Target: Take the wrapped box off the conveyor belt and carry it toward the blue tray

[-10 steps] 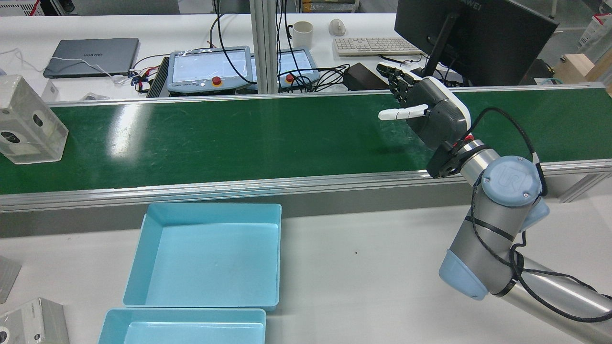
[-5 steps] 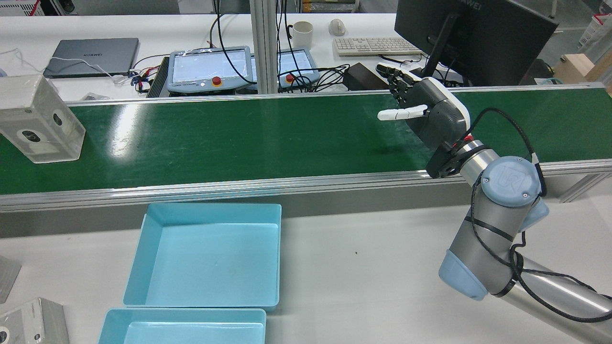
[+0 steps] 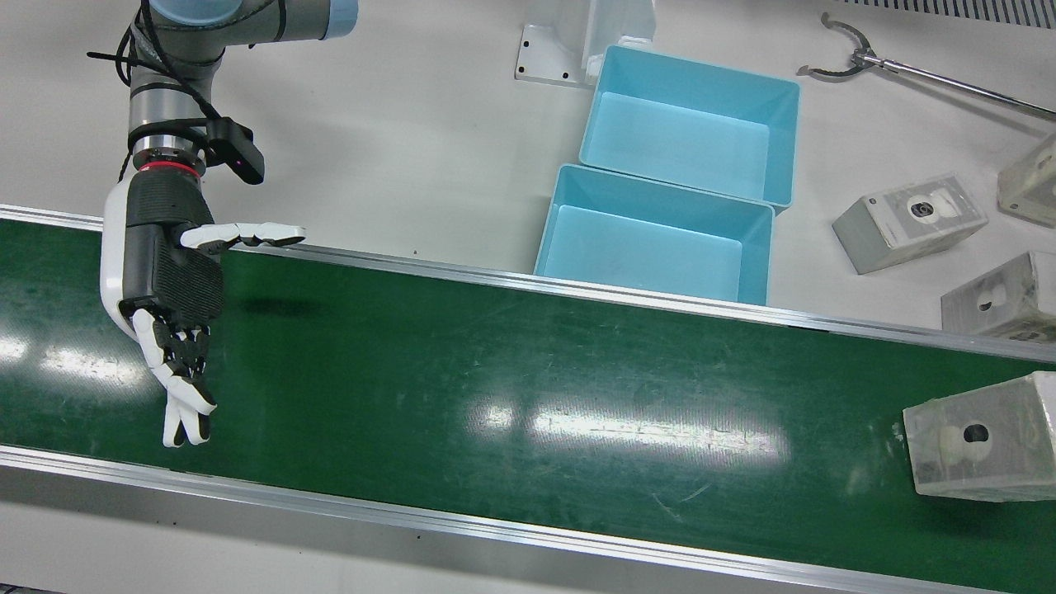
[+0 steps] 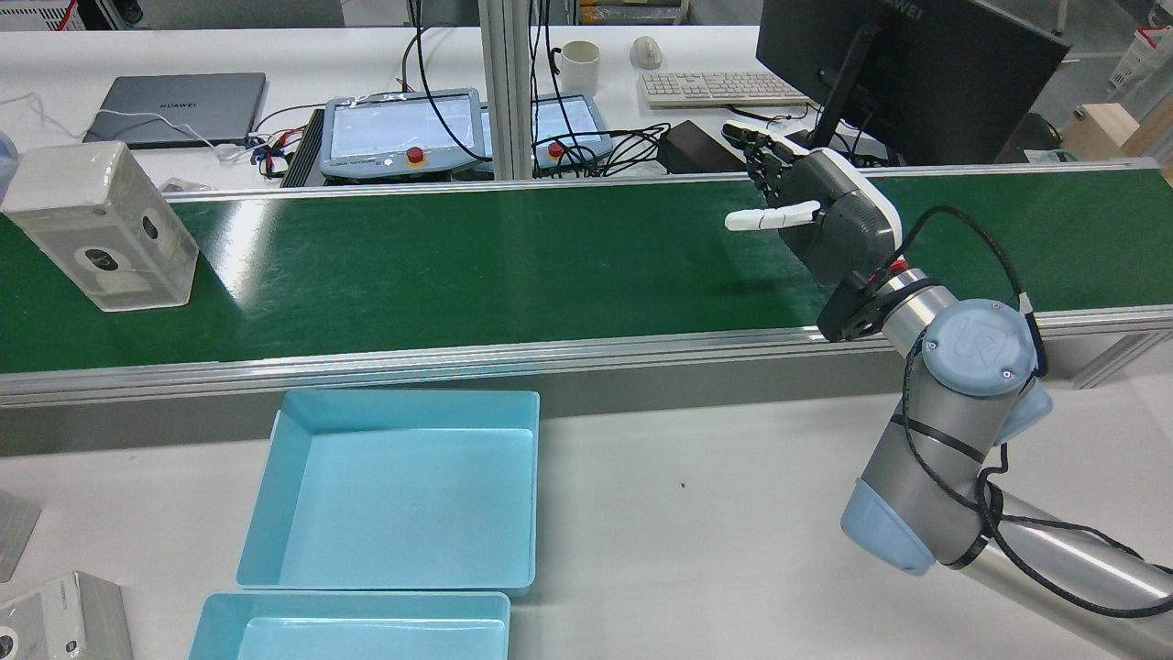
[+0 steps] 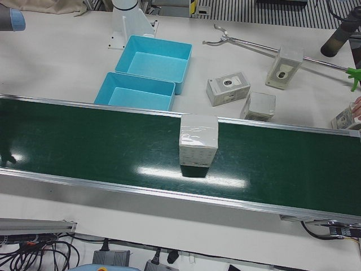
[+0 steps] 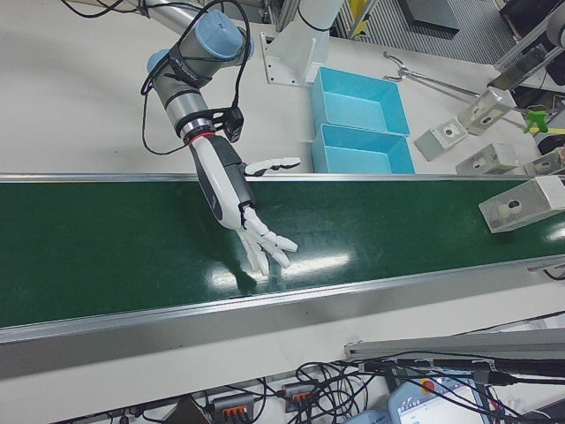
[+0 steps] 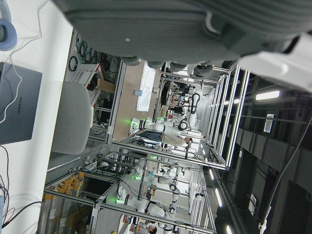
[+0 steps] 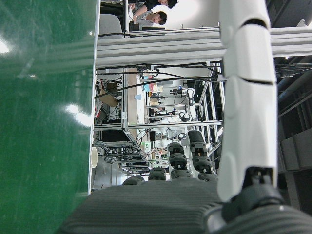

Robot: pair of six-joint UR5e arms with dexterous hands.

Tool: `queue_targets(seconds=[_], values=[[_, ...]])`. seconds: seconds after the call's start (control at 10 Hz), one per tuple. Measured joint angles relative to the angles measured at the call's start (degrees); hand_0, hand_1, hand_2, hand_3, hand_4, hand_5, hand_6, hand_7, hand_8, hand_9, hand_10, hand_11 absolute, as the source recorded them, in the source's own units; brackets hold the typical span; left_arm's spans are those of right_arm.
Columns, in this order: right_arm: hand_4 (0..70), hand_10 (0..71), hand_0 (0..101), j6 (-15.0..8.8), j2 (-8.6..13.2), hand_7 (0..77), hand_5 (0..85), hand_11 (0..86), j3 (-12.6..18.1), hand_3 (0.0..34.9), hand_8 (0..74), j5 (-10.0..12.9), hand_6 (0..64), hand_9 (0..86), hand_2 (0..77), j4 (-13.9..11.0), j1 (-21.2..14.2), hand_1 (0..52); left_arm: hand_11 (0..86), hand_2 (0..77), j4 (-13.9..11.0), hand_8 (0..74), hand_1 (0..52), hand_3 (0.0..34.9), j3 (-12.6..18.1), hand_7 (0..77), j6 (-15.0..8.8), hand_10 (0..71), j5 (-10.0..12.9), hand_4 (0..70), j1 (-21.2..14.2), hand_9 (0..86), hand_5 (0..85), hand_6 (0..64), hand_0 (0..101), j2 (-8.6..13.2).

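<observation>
The wrapped box (image 4: 101,225), pale with a round dark hole in its side, stands on the green conveyor belt (image 4: 513,266) at the rear view's far left; it also shows in the front view (image 3: 978,450) and the left-front view (image 5: 198,140). My right hand (image 4: 825,215) hovers open over the belt's right part, fingers spread, far from the box (image 6: 525,203). Two blue trays (image 4: 394,495) sit on the table before the belt. My left hand (image 7: 185,29) shows only its palm edge and straight finger bases, holding nothing.
Several other wrapped boxes (image 3: 907,221) and a long grabber tool (image 3: 907,70) lie on the table beside the trays (image 3: 652,239). Behind the belt stand teach pendants (image 4: 403,133), a laptop (image 4: 174,108) and a monitor (image 4: 907,73).
The wrapped box has ridden the belt rightward in the rear view, coming fully into frame. My right hand has stayed in place, open.
</observation>
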Motion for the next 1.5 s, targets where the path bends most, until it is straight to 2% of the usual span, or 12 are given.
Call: queue_targets(seconds=[1.5], values=[[9.8,0.0,49,0.1,0.0,2.7,16.9,0.5,-0.2,0.0,0.0,0.1,3.3,2.7,9.8,0.0,0.0,16.4,0.5,1.1,0.0,0.5,0.0,0.0,0.0,0.5,0.0,0.5,0.0,0.0,0.0,0.5,1.1,0.5,0,0.0]])
